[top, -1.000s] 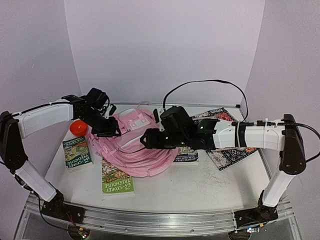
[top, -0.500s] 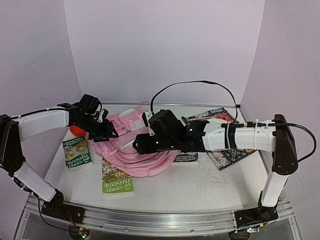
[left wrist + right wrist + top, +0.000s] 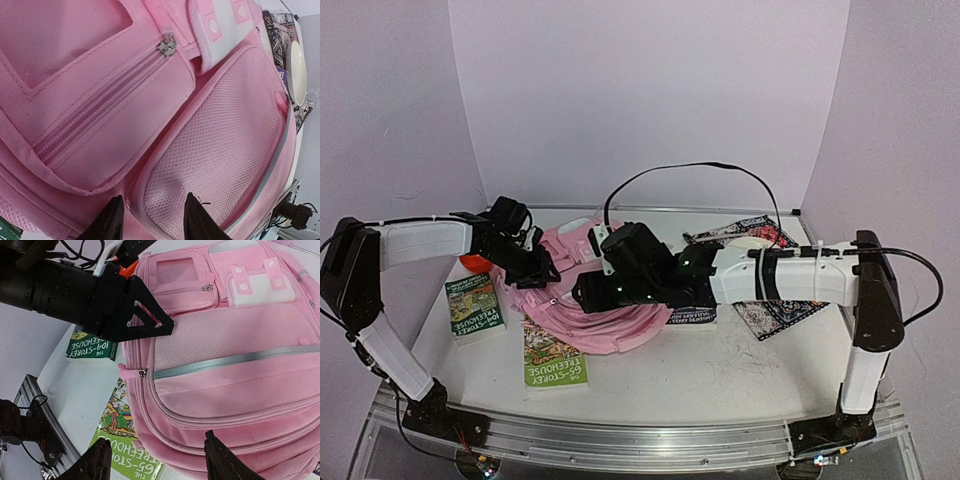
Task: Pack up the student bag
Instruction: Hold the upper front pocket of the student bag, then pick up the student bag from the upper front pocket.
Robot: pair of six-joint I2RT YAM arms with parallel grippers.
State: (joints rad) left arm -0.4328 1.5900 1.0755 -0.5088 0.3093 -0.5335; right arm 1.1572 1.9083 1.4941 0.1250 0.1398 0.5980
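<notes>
Top external view: we see the large soft pink fabric backpack (image 3: 605, 325) lying flat on the bench, a little left of its middle, with its front pockets facing up. The left gripper (image 3: 152, 220) is at the backpack's left side. Its black fingers stand moderately apart, low over the pink mesh pocket (image 3: 225, 150), and we see nothing clamped between them. The right gripper (image 3: 160, 460) hangs above the backpack's near-left rim with its fingers wide apart, holding nothing. A green paperback book (image 3: 552, 355) lies just beside the backpack toward the front edge of the bench. A second green paperback (image 3: 475, 305) lies near the left edge. A dark patterned cloth mat (image 3: 775, 305) lies toward the right edge.
</notes>
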